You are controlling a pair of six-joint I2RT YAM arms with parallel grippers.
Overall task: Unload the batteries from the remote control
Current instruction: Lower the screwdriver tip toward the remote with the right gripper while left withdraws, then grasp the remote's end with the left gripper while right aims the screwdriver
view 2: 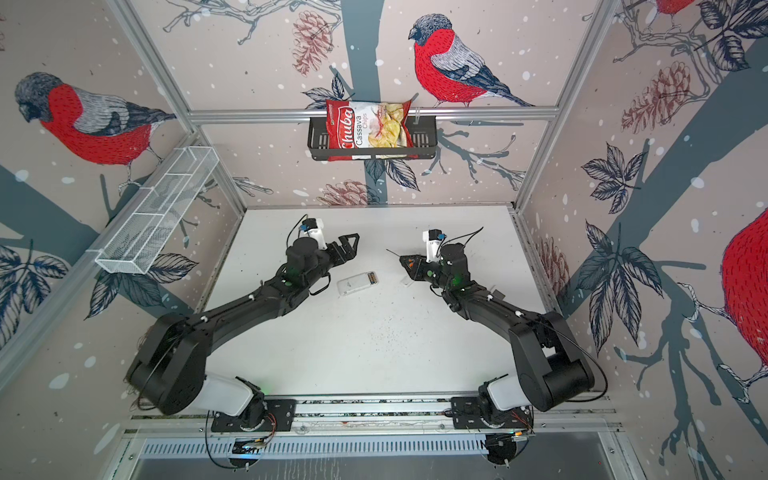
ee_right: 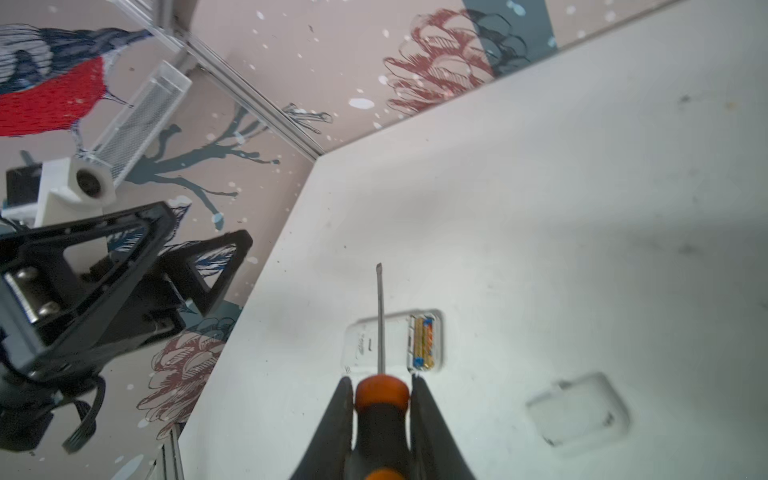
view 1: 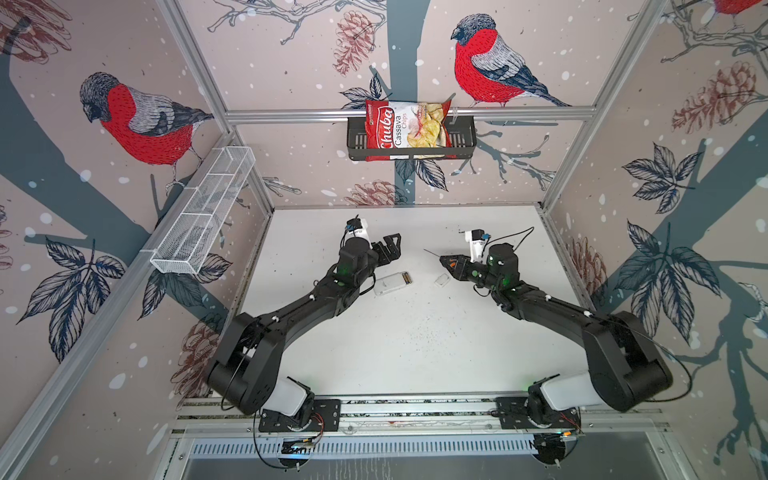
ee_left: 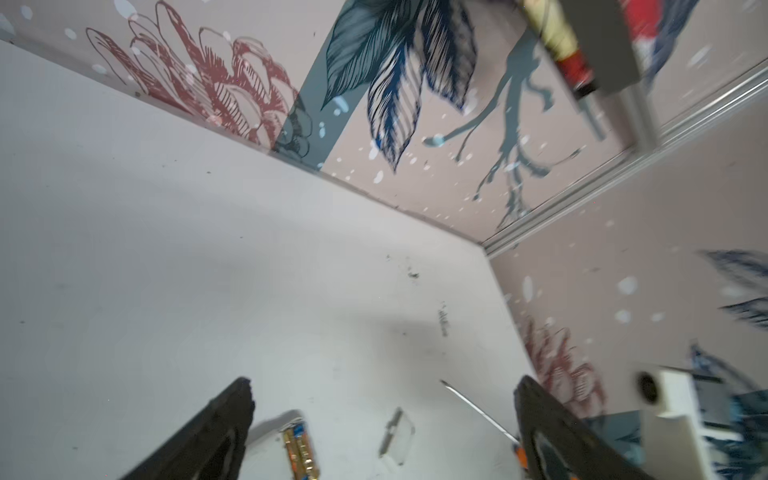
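Mid-frame in both top views: remote control [view 1: 388, 286] on the table [view 1: 415, 353], batteries [view 1: 406, 277] in its right end, cover [view 1: 441, 280] just right of it, screwdriver [view 1: 453, 263] above the cover, chips bag [view 1: 405, 126] in basket [view 1: 461, 140] top centre.

White table [view 1: 415, 353] bears remote control [view 1: 390, 285] and loose cover [view 1: 441, 280].

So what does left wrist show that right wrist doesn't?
Left wrist only: chip bag, blurred, and the right arm's camera. Right wrist only: mesh tray, and the right gripper shut on the screwdriver handle. Both: batteries in the open remote, loose cover, screwdriver shaft, open left gripper.
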